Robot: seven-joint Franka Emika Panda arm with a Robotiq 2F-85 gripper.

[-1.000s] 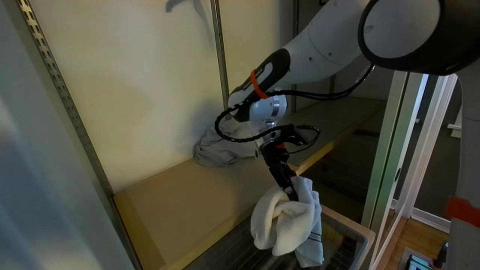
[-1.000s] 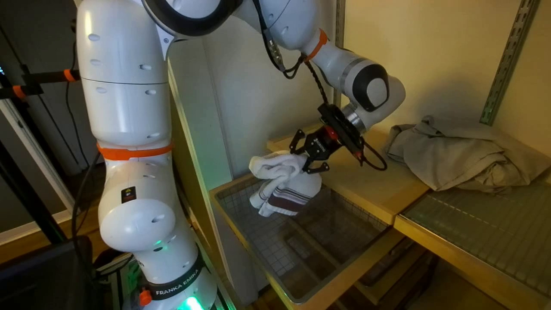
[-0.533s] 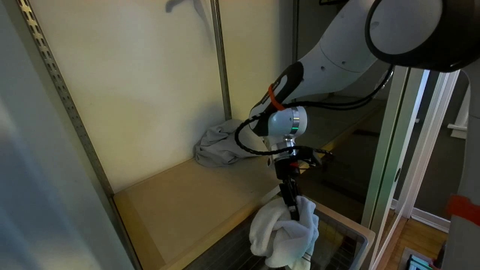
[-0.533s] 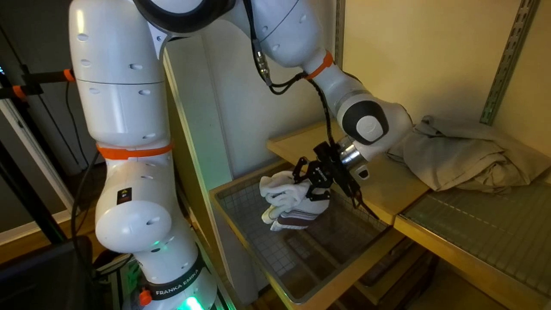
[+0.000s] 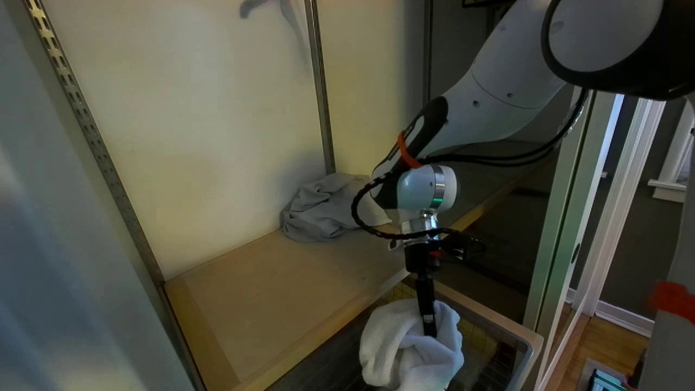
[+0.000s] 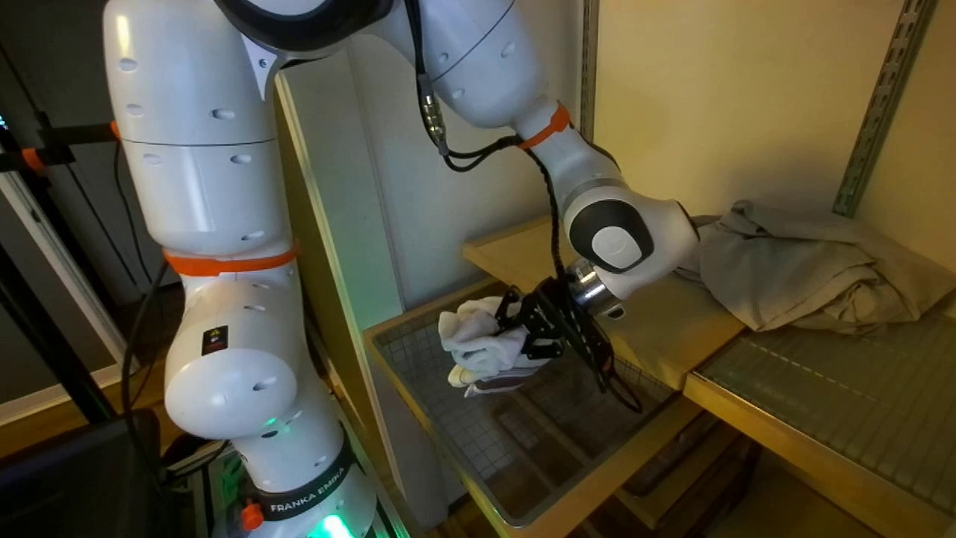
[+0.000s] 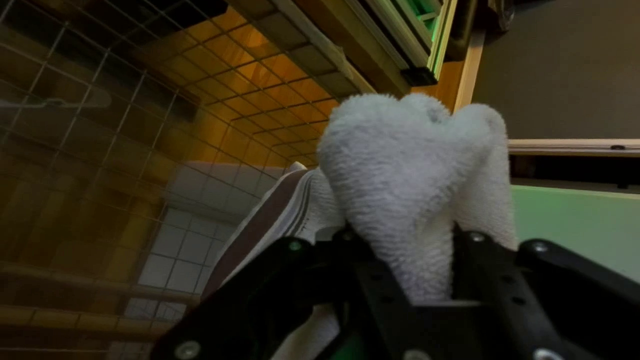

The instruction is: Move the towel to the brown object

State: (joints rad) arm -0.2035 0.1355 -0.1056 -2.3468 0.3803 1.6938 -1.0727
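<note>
White, soft terry fills my pincer (image 7: 410, 237): it is clenched on the towel (image 7: 390, 150), and one bunched fold stands out past the tips in the wrist view. From the pincer, the towel lies straight ahead and underneath, while its striped end hangs lower, to one side. It is so crumpled that I cannot name a long axis for it. Below the pincer and the towel is the wire basket (image 6: 624, 463) with its wooden rim; whether the towel touches the bottom of it, I cannot tell. Behind the pincer, past my wrist, a cloth heap (image 6: 818, 269) lies on the shelf (image 5: 282, 288), opposite to the towel. Which of these two is the brown object, I am not certain; I judge it is the basket. If so, the next move should go downward from here, then a release.
</note>
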